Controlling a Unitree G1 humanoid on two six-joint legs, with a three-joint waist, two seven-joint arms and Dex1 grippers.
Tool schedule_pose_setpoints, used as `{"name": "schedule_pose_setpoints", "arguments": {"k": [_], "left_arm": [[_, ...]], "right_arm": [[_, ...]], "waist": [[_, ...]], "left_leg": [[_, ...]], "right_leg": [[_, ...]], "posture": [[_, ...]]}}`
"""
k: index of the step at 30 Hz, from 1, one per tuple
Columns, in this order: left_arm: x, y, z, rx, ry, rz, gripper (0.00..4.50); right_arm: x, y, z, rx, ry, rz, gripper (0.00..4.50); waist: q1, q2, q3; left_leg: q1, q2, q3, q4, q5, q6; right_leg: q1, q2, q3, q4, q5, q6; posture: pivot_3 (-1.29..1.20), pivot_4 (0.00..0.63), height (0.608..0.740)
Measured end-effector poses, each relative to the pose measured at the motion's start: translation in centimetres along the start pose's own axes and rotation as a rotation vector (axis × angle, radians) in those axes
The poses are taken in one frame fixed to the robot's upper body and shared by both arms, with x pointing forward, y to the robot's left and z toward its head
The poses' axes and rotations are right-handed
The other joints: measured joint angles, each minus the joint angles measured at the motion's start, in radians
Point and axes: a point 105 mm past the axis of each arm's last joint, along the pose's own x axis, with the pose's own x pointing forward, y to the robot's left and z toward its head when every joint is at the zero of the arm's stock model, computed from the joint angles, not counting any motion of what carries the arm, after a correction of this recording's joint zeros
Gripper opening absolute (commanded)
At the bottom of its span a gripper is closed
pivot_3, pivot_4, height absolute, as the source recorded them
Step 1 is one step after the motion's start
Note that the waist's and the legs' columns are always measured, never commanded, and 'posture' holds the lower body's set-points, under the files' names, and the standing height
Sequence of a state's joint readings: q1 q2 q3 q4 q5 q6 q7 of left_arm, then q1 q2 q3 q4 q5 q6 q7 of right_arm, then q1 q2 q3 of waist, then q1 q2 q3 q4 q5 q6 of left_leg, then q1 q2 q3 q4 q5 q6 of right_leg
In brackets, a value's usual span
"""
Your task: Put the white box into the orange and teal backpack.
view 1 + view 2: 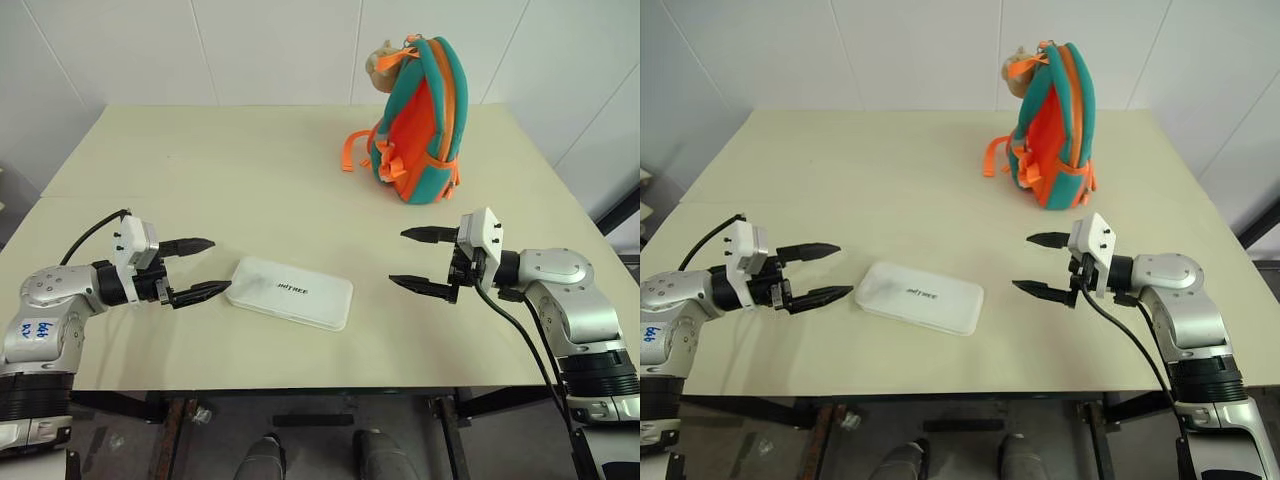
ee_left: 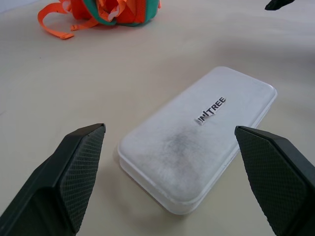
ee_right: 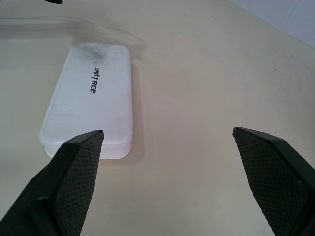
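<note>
The white box (image 1: 290,293) lies flat near the table's (image 1: 250,180) front edge, between both grippers. The left gripper (image 1: 196,268) at its nine o'clock and the right gripper (image 1: 420,259) at three o'clock hang spread wide, empty. The backpack (image 1: 420,125) stands upright at one o'clock.

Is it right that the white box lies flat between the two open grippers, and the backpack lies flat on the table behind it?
Not quite. The backpack stands upright on the table, as the left eye view shows. The white box does lie flat between the open left gripper and right gripper.
</note>
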State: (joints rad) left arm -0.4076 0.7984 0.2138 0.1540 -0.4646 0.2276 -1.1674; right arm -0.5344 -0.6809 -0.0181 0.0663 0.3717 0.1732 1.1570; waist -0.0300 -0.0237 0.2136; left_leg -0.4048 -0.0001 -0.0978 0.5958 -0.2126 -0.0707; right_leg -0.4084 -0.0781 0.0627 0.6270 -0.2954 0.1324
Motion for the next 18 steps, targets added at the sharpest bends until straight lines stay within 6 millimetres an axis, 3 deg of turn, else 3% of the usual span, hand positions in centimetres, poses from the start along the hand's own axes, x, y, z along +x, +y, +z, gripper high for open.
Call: {"name": "schedule_pose_setpoints", "arguments": {"k": [5,8,11,18], "left_arm": [[0.3,0.2,0.4,0.007,-0.008,-0.013,4.5],[0.4,0.3,0.4,0.005,-0.012,-0.006,4.5],[0.0,0.7,-0.2,0.015,0.0,0.017,3.91],[-1.9,2.6,-3.3,0.021,0.081,0.125,1.73]], "right_arm": [[0.2,-0.1,-0.2,-0.006,0.005,-0.002,4.44],[0.7,0.2,-0.5,0.005,-0.004,0.008,3.87],[0.9,0.6,-1.0,0.019,0.004,0.017,2.86],[1.7,2.9,-3.3,0.065,0.041,0.059,0.49]], "waist": [[-0.002,0.0,0.0],[-0.002,0.0,0.0],[0.0,0.0,0.0],[0.0,0.0,0.0]], "left_leg": [[0.0,0.0,0.0,0.0,0.0,0.0],[0.0,0.0,0.0,0.0,0.0,0.0],[0.0,0.0,0.0,0.0,0.0,0.0],[0.0,0.0,0.0,0.001,0.0,0.0]], "right_leg": [[0.0,0.0,0.0,0.0,0.0,0.0],[0.0,0.0,0.0,0.0,0.0,0.0],[0.0,0.0,0.0,0.0,0.0,0.0],[0.0,0.0,0.0,0.001,0.0,0.0]], "posture": [[0.0,0.15,0.74],[0.0,0.15,0.74],[0.0,0.15,0.74],[0.0,0.15,0.74]]}}
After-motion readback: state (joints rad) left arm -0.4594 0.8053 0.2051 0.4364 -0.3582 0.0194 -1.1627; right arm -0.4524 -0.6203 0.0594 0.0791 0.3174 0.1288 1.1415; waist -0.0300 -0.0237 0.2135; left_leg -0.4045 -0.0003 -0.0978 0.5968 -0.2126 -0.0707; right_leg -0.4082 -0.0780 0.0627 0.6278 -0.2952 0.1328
